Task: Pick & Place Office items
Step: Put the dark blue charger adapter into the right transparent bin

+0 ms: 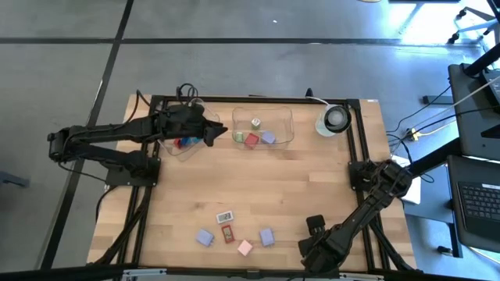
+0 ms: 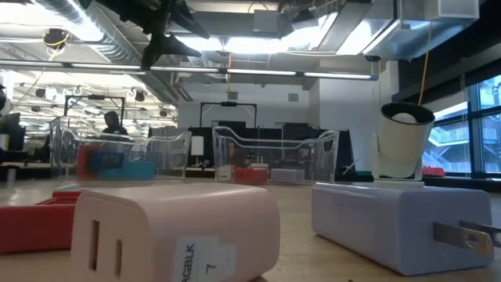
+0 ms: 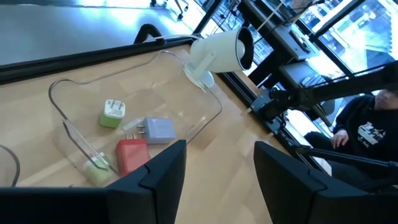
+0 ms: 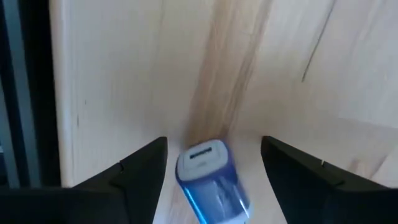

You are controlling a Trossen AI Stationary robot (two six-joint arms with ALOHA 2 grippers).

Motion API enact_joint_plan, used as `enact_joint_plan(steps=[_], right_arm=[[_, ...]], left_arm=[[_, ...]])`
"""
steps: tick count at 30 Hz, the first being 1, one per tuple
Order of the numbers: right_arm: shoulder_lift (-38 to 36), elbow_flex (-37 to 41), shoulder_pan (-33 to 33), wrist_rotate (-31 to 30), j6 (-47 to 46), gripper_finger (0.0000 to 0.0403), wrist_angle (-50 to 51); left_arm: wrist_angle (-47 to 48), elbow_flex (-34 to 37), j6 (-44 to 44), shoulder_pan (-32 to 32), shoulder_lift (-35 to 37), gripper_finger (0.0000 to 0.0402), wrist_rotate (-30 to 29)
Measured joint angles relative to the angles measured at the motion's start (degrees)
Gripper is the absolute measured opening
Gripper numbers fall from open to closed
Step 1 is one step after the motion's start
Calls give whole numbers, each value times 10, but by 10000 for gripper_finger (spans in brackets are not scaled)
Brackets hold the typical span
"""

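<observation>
Middle tray [image 1: 286,133] holds green, red, lavender plugs; left jaws open empty, right jaws straddle a blue plug [image 4: 208,177].

pink charger [image 2: 176,231], red charger [image 3: 131,154], green charger [image 3: 113,114]

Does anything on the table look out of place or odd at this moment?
Nothing looks spilled or broken. Five chargers lie loose on the table's near side, outside the clear trays. The right gripper stands open around a blue charger.

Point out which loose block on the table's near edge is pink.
The pink block, nearest the table's edge, between the red block and a lavender block; the others are white, red or lavender.
</observation>
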State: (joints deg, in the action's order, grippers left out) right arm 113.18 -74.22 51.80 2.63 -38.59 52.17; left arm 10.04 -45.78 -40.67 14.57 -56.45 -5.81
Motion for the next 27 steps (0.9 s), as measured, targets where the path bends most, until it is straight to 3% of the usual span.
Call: enact_joint_plan(steps=[6, 20, 27], right_arm=[[-1, 0, 24, 26, 23, 240, 9], [-1, 0, 38, 8, 28, 224, 6], [-2, 0, 38, 9, 27, 162, 6]], left_arm=[[0, 0, -6, 0, 0, 185, -6], [0, 0, -7, 0, 0, 185, -6], [0, 0, -7, 0, 0, 185, -6]])
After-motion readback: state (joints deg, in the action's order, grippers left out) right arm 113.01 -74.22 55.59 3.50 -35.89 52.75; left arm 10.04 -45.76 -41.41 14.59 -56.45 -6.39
